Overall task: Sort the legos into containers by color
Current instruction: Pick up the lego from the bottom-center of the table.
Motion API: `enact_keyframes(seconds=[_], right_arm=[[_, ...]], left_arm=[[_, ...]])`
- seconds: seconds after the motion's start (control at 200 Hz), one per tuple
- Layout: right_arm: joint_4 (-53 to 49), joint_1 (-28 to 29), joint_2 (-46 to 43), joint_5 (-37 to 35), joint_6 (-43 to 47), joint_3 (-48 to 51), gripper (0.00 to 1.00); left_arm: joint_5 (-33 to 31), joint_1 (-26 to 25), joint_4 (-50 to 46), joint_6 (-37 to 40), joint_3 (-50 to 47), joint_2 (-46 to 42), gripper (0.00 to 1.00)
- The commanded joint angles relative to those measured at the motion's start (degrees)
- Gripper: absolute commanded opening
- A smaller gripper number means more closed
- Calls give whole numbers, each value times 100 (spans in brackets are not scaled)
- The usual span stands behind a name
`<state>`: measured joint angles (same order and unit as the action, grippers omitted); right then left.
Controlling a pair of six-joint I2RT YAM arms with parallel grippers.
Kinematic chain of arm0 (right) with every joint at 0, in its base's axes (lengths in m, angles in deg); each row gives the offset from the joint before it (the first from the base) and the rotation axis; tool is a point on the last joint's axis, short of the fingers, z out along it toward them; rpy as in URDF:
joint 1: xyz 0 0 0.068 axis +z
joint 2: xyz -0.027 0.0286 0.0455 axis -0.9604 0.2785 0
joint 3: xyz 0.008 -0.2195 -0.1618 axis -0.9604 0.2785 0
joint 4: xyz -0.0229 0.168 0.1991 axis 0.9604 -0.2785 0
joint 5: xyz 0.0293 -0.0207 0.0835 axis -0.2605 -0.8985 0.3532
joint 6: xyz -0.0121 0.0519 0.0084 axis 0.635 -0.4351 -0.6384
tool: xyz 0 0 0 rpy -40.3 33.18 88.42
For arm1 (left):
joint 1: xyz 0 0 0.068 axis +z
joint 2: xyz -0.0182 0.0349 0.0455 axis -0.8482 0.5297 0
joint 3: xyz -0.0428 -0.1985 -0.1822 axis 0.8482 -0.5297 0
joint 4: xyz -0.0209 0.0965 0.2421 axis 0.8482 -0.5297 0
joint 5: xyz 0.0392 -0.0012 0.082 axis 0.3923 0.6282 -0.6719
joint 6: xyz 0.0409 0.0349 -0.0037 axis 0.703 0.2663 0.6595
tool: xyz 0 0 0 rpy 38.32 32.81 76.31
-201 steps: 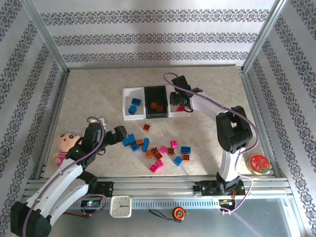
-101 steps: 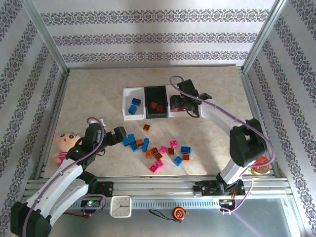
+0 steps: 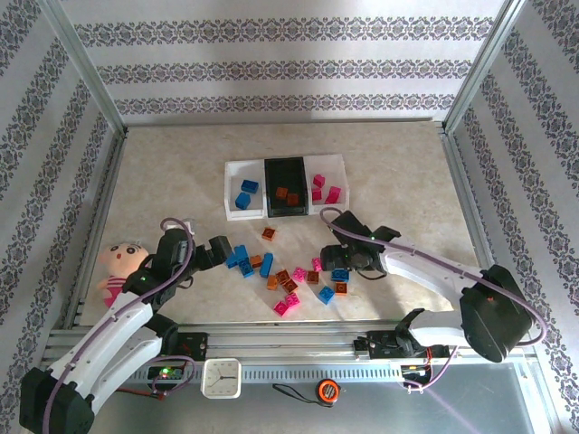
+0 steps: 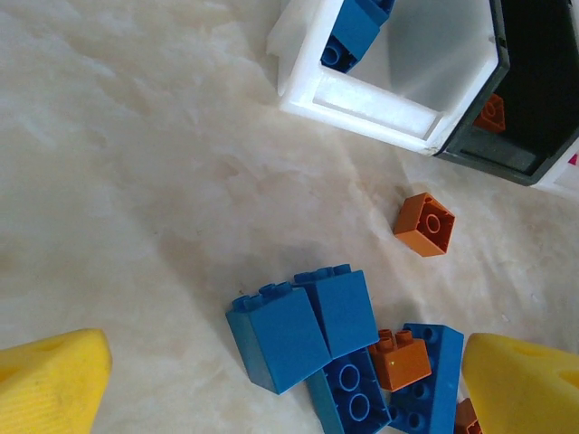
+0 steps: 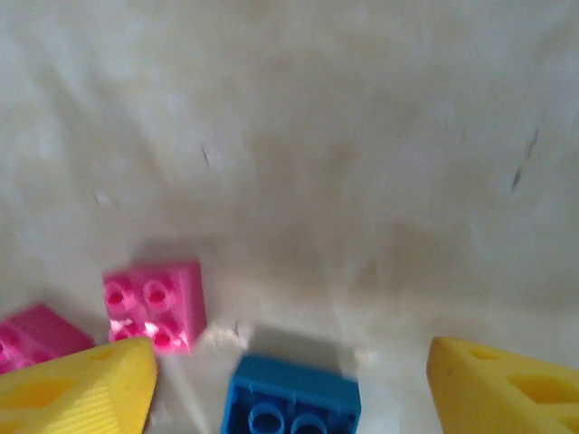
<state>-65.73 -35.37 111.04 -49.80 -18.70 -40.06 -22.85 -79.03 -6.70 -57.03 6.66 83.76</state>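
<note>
Left wrist view: left gripper (image 4: 289,380) spread wide; blue legos (image 4: 303,330) clustered between its yellow tips, lower centre.
Containers (image 3: 242,215): upper centre of top view, holding blue, orange and pink pieces.
Right wrist view: right gripper (image 5: 294,389) spread; blue brick (image 5: 291,407) between tips, pink brick (image 5: 154,303) just above the lower-left tip.
</note>
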Motion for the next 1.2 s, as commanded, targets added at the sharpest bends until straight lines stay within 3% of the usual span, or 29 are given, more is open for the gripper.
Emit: enact_keyframes(seconds=[0.0,0.22,0.405,0.764,1.004,1.194], right_arm=[[-33,125,-57,147,-626,215,87],[221,258,418,126,-787,184,85],[408,259,652,117,-717,140,76],[281,230,476,11,-427,8,42],[-130,229,-56,-84,383,-1076,36],[261,336,826,125,974,-2433,36]], left_arm=[[-50,-37,188,-70,-99,-57,99],[-56,-31,158,-38,-115,-57,99],[-62,-32,119,-52,-147,-68,99],[-71,-26,33,-64,-77,-99,99],[-140,-31,-83,-72,-24,-244,99],[-194,-28,-209,-82,11,-367,99]])
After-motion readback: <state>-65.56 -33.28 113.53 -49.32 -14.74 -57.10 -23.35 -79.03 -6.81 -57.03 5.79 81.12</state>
